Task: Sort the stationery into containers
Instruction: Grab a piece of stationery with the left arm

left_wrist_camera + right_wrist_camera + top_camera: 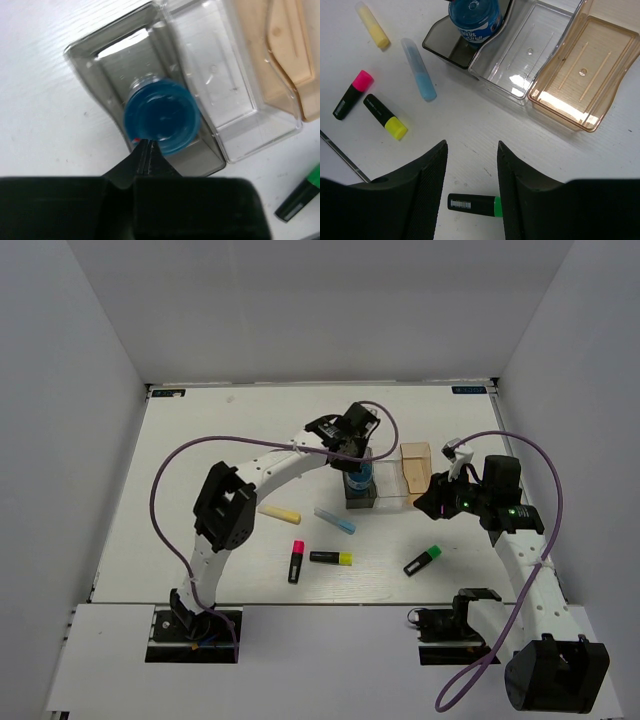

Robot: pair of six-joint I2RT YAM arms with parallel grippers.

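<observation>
The small blue jar (358, 478) (161, 116) stands in the dark grey bin (100, 75) (447, 48), first of three joined bins with the clear bin (225, 100) and the tan bin (585, 75). My left gripper (145, 144) is shut, its tips by the jar's rim. My right gripper (471, 145) is open and empty above the green-capped highlighter (472, 204) (424, 560). The pink-capped (352, 94) and yellow-capped (385, 116) highlighters, a light blue stick (418, 68) and a pale yellow stick (372, 26) lie on the table. No orange-capped highlighter shows.
The clear and tan bins hold nothing. White walls enclose the white table (200, 460) on three sides. A purple cable (175, 465) arcs over the left side, another over the right arm.
</observation>
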